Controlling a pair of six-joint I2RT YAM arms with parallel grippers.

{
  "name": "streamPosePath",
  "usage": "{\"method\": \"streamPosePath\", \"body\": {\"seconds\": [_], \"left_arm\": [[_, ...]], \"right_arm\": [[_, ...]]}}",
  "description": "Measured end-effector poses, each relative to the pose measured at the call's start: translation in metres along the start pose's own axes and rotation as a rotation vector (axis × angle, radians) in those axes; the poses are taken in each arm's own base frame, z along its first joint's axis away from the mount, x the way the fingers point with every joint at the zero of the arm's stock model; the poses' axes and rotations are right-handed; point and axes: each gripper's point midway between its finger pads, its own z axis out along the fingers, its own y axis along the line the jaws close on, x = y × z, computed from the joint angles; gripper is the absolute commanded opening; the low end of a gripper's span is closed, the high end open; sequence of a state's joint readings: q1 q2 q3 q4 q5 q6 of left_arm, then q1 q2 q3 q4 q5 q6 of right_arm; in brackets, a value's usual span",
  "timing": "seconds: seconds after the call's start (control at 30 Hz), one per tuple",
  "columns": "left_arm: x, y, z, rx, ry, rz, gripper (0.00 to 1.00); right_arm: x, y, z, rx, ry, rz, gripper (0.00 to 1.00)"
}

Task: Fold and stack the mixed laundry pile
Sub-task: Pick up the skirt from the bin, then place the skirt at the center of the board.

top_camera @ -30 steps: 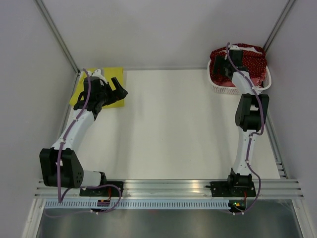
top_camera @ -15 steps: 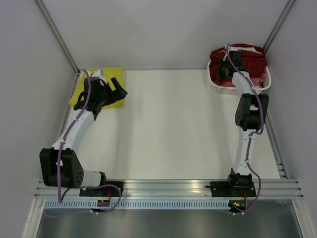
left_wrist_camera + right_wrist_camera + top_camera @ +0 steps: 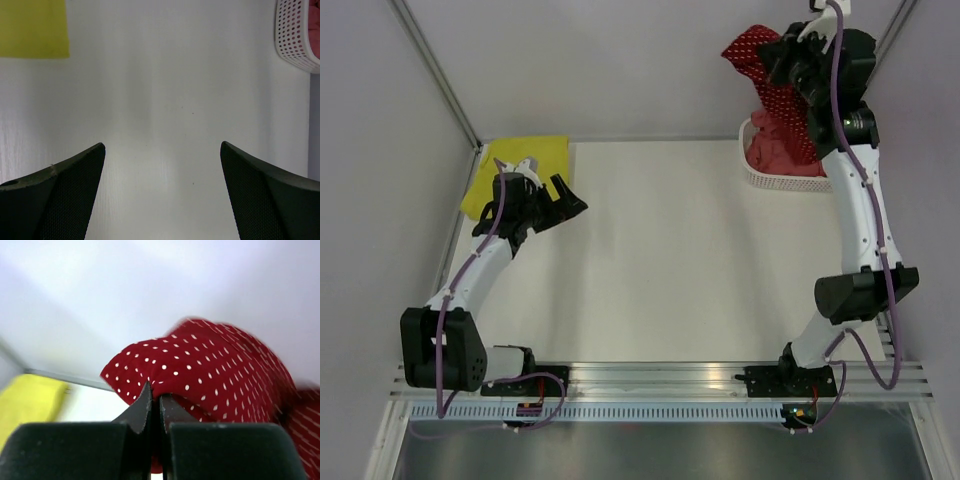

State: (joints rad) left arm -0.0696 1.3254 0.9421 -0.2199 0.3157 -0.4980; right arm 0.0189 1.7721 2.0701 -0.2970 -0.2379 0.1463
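- Top view: the right gripper (image 3: 788, 62) sits high in the upper right of the frame, clenched on the dark red white-dotted cloth (image 3: 752, 48). The cloth hangs from it above the white basket (image 3: 760, 178) — held up, I judge, to pull it free of the rest of the pile. A salmon-pink piece (image 3: 782, 155) lies in the basket below.
- Same view, upper left: the yellow-green garment (image 3: 535, 158) lies flat at the table (image 3: 670, 260) corner, a likely base for the stack. The left gripper (image 3: 563, 200) hovers near its lower right edge, empty.
- Left wrist view: the left gripper's jaws stand wide apart at the lower corners with only bare table between them — released, probably waiting to help spread the next piece. The yellow-green garment shows at upper left, the basket rim at upper right.
- Right wrist view: the jaws meet at lower centre, pinching a fold of the dotted cloth that bulges above them. The yellow-green garment is a blur at lower left.
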Motion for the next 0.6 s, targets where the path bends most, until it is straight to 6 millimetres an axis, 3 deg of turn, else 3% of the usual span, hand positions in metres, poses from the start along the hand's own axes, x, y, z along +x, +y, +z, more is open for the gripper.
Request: {"method": "streamPosePath", "body": {"seconds": [0.07, 0.17, 0.27, 0.37, 0.47, 0.53, 0.6], "left_arm": [[0.002, -0.004, -0.006, 0.021, -0.008, -0.008, 1.0], [0.004, -0.011, -0.018, 0.047, -0.029, -0.017, 1.0], [0.002, -0.019, -0.035, 0.07, -0.07, -0.02, 1.0], [-0.003, -0.027, -0.05, 0.09, -0.111, -0.018, 1.0], [-0.006, -0.029, -0.063, 0.081, -0.143, -0.02, 1.0], [-0.007, -0.026, -0.07, 0.059, -0.164, -0.023, 0.99], [-0.003, -0.02, -0.075, 0.029, -0.175, -0.029, 1.0]], "right_arm": [[-0.041, 0.071, -0.022, -0.144, -0.082, -0.022, 0.0], [-0.069, 0.182, -0.065, -0.438, -0.14, -0.008, 0.0], [-0.075, 0.239, -0.099, -0.643, -0.137, 0.033, 0.01], [-0.067, 0.261, -0.112, -0.755, -0.103, 0.104, 0.0], [-0.03, 0.256, -0.107, -0.725, -0.019, 0.168, 0.0], [0.016, 0.239, -0.099, -0.631, 0.075, 0.218, 0.03], [0.079, 0.211, -0.097, -0.509, 0.19, 0.272, 0.22]]}}
